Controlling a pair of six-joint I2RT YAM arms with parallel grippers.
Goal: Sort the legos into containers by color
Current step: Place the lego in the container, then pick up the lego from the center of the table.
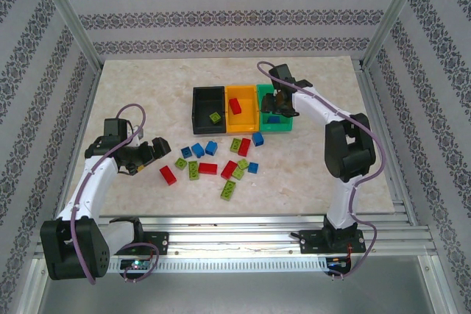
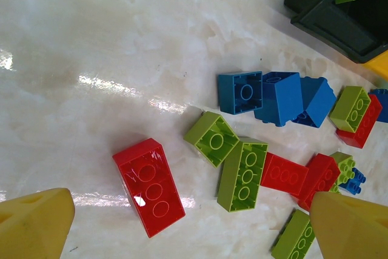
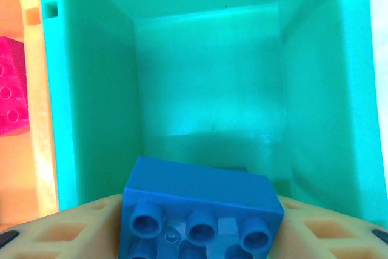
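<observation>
right end effector [image 1: 282, 103] pinching blue brick [image 3: 200, 195] over green bin [image 3: 206, 71], right end of bin row, mid desk (blues go there, I guess). drop low, centred, clear of walls. left end effector [image 1: 146, 154] wide open toward desk's left edge, above red brick [image 2: 148, 186]

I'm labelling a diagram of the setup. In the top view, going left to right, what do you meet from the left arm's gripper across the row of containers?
left gripper → black bin → orange-yellow bin → green bin
</observation>
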